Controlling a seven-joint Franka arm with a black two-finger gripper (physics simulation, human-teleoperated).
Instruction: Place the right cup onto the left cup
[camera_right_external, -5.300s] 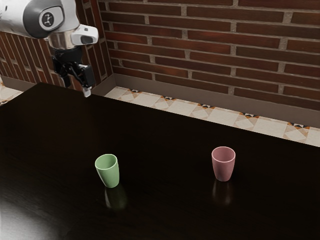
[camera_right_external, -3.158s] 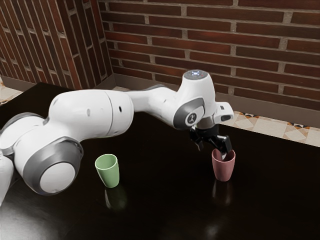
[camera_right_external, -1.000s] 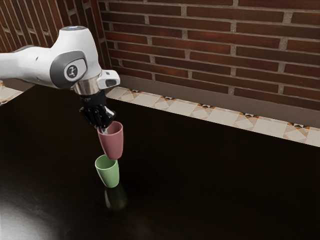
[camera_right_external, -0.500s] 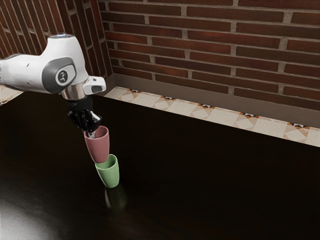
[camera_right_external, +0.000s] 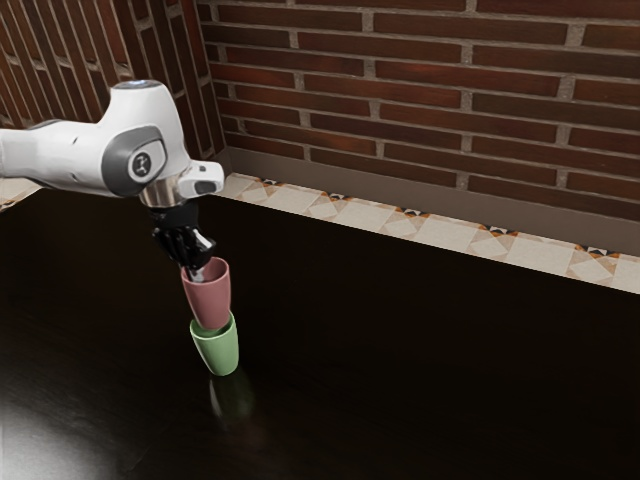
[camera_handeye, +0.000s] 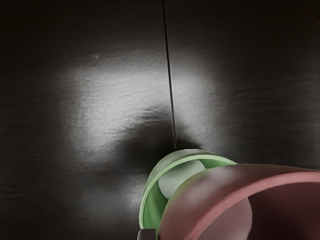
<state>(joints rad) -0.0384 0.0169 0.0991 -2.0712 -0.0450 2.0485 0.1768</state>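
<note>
With my gripper (camera_right_external: 197, 271) I pinch the pink cup (camera_right_external: 209, 301) by its wall near the rim, I judge to leave its base free for nesting. It hangs at the green cup's (camera_right_external: 219, 353) mouth; whether its base is inside that hollow, I cannot tell.

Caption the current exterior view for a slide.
The claw holds the pink cup by its rim, over the mouth of the green cup on a dark table.
</note>
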